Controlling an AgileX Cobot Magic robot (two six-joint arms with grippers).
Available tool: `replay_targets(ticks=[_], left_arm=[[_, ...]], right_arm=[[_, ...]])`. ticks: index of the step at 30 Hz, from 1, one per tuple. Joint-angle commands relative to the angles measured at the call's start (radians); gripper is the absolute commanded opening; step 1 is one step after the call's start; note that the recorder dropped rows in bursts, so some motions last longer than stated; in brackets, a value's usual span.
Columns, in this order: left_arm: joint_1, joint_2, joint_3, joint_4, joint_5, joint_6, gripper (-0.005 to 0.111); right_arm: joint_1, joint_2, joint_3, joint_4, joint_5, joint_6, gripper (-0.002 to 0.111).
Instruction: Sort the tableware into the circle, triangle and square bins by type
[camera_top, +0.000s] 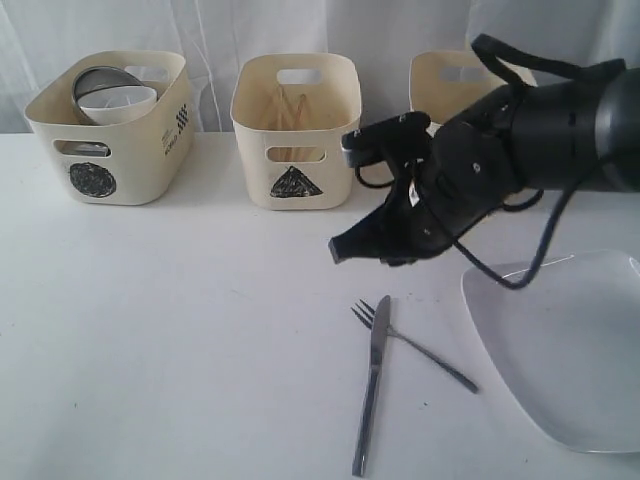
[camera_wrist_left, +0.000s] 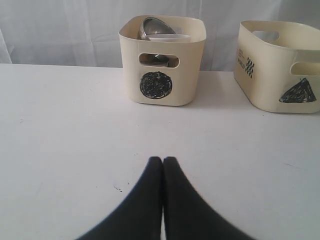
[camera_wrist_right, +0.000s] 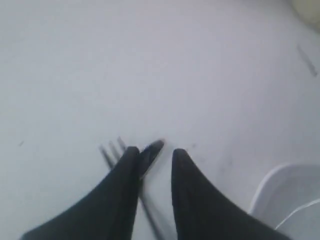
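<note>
A steel knife (camera_top: 372, 385) lies on the table with a steel fork (camera_top: 425, 352) crossed under its blade. My right gripper (camera_top: 342, 250) hangs just above and behind their tips, open with nothing between the fingers. In the right wrist view, the gripper (camera_wrist_right: 156, 151) has the knife tip (camera_wrist_right: 154, 148) and fork tines (camera_wrist_right: 111, 151) beside one finger. The large white plate (camera_top: 570, 350) lies at the right. The circle bin (camera_top: 60, 125) holds a steel bowl (camera_top: 95, 80) and a white bowl (camera_top: 120, 103). Chopsticks (camera_top: 285, 110) stand in the triangle bin (camera_top: 250, 140). My left gripper (camera_wrist_left: 163, 161) is shut and empty over bare table.
A third cream bin (camera_top: 445, 85) stands at the back right, its front hidden by my right arm. The left wrist view faces the circle bin (camera_wrist_left: 162, 95) and part of the triangle bin (camera_wrist_left: 270, 85). No mugs or spoon show. A white curtain closes the back.
</note>
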Motion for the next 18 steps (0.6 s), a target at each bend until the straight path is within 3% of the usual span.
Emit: replay_targets(ticks=[1, 6, 12, 18], left_arm=[[0.003, -0.004, 0.003, -0.004, -0.003, 0.000, 0.000], [0.003, -0.004, 0.003, -0.004, -0.003, 0.000, 0.000], [0.003, -0.004, 0.003, -0.004, -0.003, 0.000, 0.000], [0.003, -0.004, 0.003, -0.004, -0.003, 0.000, 0.000]], right_arm=[[0.079, -0.071, 0.108, 0.020, 0.047, 0.251, 0.028], [0.167, -0.078, 0.152, -0.017, 0.112, 0.418, 0.032], [0.242, -0.078, 0.152, -0.059, 0.193, 0.481, 0.054], [0.271, -0.074, 0.179, -0.080, 0.176, 0.706, 0.054]])
